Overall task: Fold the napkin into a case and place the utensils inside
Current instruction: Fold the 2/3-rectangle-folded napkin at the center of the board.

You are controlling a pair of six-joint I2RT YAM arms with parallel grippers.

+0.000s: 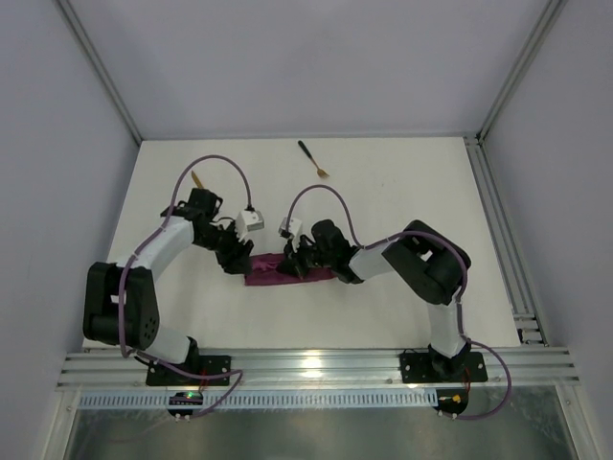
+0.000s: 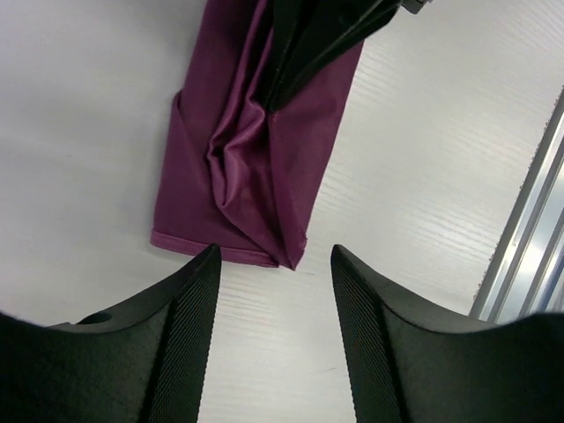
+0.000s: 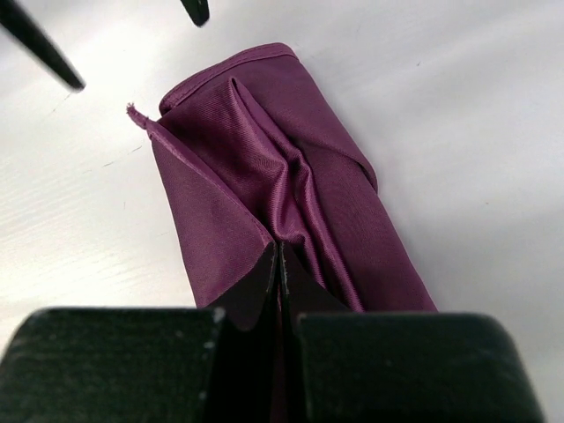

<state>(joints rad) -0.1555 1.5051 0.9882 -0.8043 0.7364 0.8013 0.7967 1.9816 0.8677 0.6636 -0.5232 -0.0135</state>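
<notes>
The right end effector [image 3: 280, 264] clamps a ridge of the folded napkin [image 3: 300, 167], seemingly to hold its folds, while the left end effector [image 2: 275, 257] hovers, jaws apart, at its end.

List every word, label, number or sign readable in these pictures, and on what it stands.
No readable text in any view. The napkin is plain and the table bears no print. The small device with a green light at the near edge is too small to tell.

Napkin [image 1: 287, 268] is plain magenta-purple, fork [image 1: 312, 159] at 12 o'clock has gold head and black handle, table [image 1: 402, 192] is white.
</notes>
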